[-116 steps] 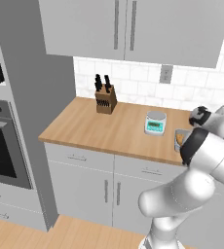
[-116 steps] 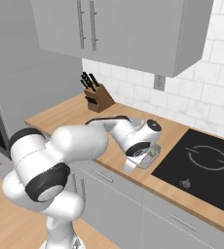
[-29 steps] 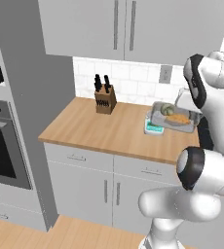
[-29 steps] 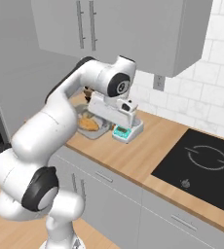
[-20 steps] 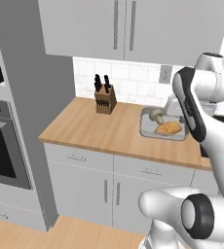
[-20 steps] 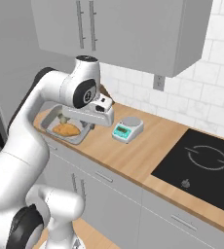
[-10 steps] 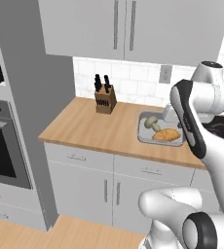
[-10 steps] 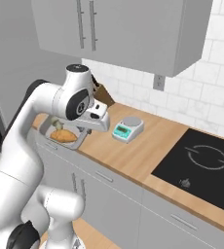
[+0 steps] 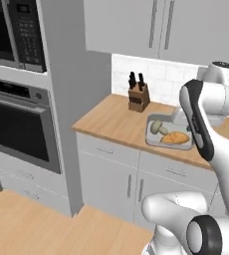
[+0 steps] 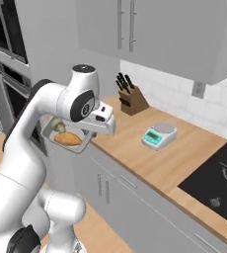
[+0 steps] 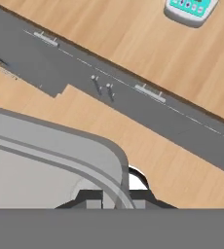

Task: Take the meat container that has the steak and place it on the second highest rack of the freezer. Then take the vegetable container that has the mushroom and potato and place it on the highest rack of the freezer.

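Observation:
My gripper (image 11: 115, 196) is shut on the rim of the grey vegetable container (image 11: 41, 165), which hangs in the air higher than the countertop. In the left base view the container (image 9: 152, 139) holds the pale mushroom (image 9: 158, 127) and the orange-brown potato (image 9: 175, 138). From the right base view the container (image 10: 51, 134) sits left of the hand, with the gripper (image 10: 89, 134) on its right edge, the potato (image 10: 68, 139) in front and the mushroom (image 10: 57, 127) behind. The steak and the freezer are out of view.
A knife block (image 9: 138, 93) stands at the back of the wooden counter (image 9: 111, 119); a teal scale (image 10: 158, 135) sits farther right, beside a black cooktop (image 10: 216, 180). A tall grey cabinet with oven (image 9: 17, 124) and microwave (image 9: 12, 27) stands left. Wall cupboards (image 9: 151, 25) hang above.
The arm has swung the container leftwards from beside the scale towards the counter's left end. Both base views have shifted, so the base has moved; the oven cabinet now shows more.

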Motion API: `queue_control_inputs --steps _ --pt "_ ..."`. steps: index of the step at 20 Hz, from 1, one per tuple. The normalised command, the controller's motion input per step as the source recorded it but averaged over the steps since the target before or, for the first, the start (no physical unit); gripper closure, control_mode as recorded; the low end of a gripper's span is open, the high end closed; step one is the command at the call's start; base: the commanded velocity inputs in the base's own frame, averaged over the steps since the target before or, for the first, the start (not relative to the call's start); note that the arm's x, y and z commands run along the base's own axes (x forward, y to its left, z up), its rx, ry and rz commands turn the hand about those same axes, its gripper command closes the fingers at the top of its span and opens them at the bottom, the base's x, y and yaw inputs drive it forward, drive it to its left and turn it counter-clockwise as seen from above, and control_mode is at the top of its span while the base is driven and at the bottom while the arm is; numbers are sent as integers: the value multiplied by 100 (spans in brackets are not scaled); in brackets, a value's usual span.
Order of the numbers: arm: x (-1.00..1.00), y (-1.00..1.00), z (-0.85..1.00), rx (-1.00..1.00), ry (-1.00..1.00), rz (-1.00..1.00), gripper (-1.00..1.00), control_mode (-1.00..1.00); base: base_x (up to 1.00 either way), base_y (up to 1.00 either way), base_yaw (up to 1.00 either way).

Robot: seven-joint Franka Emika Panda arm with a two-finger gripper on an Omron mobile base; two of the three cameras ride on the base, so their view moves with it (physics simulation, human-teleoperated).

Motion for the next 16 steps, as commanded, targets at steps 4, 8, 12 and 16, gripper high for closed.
queue_control_inputs --steps 4,8,12,16 --pt "0 0 0 0 0 0 100 100 -5 31 71" --pt "0 0 0 0 0 0 100 100 2 25 92" --pt "0 0 0 0 0 0 100 100 1 37 92" --pt "0 0 0 0 0 0 100 100 8 30 84"
